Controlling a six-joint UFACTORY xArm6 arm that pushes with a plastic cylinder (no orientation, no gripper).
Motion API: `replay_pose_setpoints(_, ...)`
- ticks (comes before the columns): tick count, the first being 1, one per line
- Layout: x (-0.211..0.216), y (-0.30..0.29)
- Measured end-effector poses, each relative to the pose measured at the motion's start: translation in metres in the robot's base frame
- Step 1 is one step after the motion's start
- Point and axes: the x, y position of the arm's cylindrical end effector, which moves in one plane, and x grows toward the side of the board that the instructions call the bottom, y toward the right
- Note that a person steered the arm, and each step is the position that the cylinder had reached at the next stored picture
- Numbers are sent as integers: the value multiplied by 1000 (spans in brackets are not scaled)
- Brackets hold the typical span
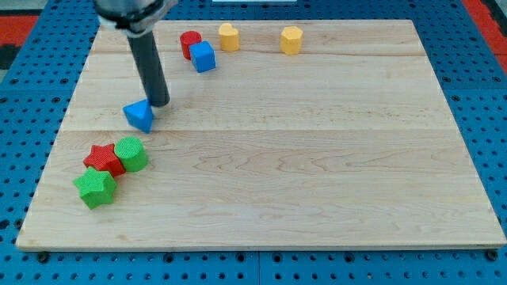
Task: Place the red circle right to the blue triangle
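Note:
The red circle (188,42) sits near the view's top, left of centre, touching a blue cube (203,57) at its lower right. The blue triangle (139,115) lies lower, at the view's left. My tip (159,103) stands just to the upper right of the blue triangle, touching or almost touching it. The tip is well below the red circle.
Two yellow blocks (229,36) (291,39) sit along the top of the wooden board (317,158). A red star (104,158), a green cylinder (131,153) and a green star (96,188) cluster at the lower left.

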Motion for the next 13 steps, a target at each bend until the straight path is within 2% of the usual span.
replay_pose_setpoints(1, 33, 0)
replay_pose_setpoints(2, 44, 1)
replay_pose_setpoints(3, 12, 11)
replay_pose_setpoints(4, 19, -13)
replay_pose_setpoints(5, 59, -20)
replay_pose_setpoints(6, 38, -27)
replay_pose_setpoints(7, -4, 17)
replay_pose_setpoints(8, -28, 87)
replay_pose_setpoints(9, -42, 108)
replay_pose_setpoints(13, -56, 110)
